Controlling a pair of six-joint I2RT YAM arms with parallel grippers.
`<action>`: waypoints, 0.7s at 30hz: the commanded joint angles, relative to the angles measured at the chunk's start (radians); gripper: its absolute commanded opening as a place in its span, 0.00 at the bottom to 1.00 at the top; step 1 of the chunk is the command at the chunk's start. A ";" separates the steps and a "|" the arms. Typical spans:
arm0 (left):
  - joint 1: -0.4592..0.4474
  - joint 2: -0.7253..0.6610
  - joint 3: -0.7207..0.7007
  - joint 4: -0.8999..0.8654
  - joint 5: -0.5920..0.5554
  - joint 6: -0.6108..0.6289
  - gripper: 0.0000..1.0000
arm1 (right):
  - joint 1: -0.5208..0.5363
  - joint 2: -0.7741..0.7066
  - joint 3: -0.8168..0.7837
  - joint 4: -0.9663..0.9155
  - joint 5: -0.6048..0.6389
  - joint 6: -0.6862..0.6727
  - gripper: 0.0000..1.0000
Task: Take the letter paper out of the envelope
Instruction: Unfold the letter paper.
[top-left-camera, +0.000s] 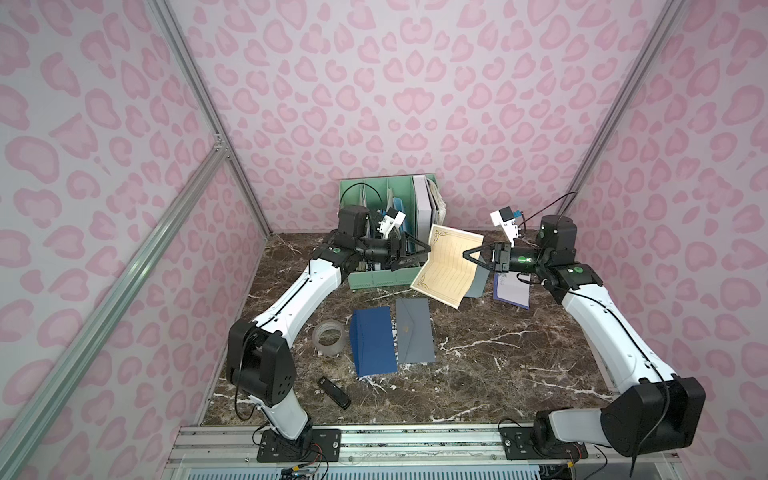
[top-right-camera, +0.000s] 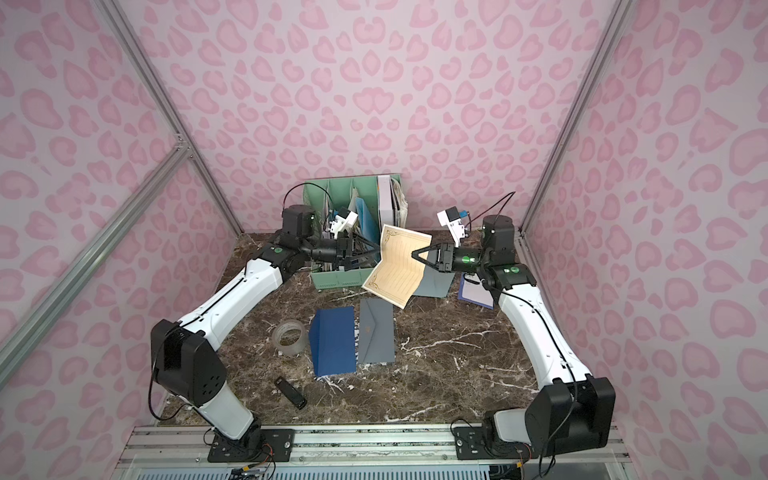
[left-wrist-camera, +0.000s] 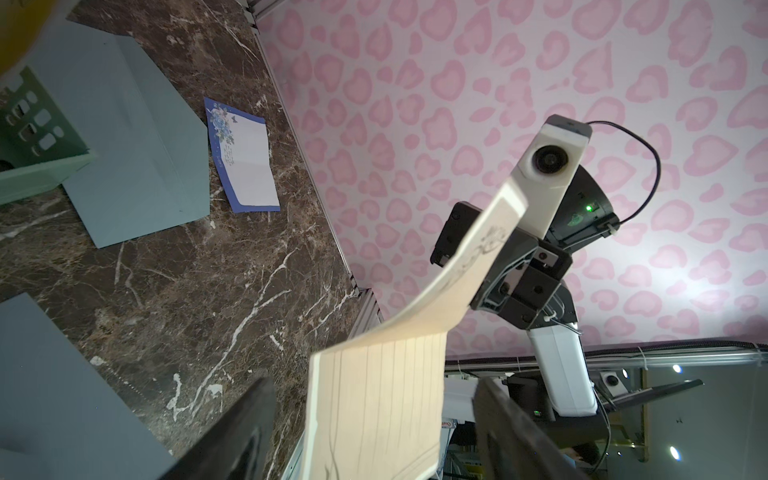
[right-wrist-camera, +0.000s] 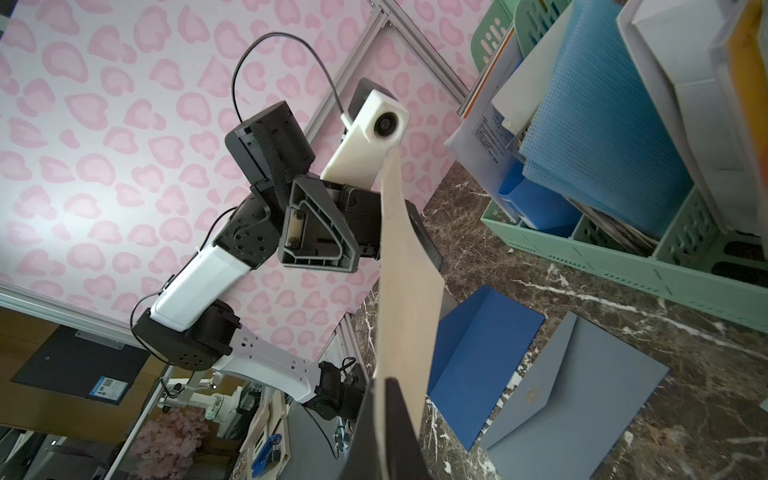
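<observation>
A cream lined letter paper (top-left-camera: 446, 266) (top-right-camera: 399, 268) hangs unfolded in the air above the back of the table. My right gripper (top-left-camera: 464, 252) (right-wrist-camera: 384, 415) is shut on its right edge. At the sheet's left edge my left gripper (top-left-camera: 428, 250) (left-wrist-camera: 374, 415) is open, its two fingers standing wide on either side of the paper (left-wrist-camera: 415, 324) without pinching it. A grey-teal envelope (top-left-camera: 478, 284) (left-wrist-camera: 137, 137) lies flat on the table under the sheet, partly hidden by it. Nothing of the paper is inside any envelope.
A green file organizer (top-left-camera: 374, 278) full of folders stands behind the left gripper. A dark blue envelope (top-left-camera: 372, 340) and a grey envelope (top-left-camera: 415, 330) lie mid-table, with a tape roll (top-left-camera: 328, 337) and a black stick (top-left-camera: 334, 392) to their left. A blue-bordered card (top-left-camera: 512, 293) lies under the right arm.
</observation>
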 joint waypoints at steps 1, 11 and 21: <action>0.001 -0.007 -0.005 -0.030 0.011 0.050 0.77 | 0.003 0.006 -0.007 0.130 -0.078 0.097 0.00; 0.000 -0.011 0.001 -0.036 -0.007 0.060 0.75 | 0.003 0.010 -0.020 0.208 -0.114 0.184 0.00; -0.019 -0.002 -0.033 0.237 0.068 -0.141 0.55 | 0.017 0.066 0.017 0.326 -0.131 0.280 0.00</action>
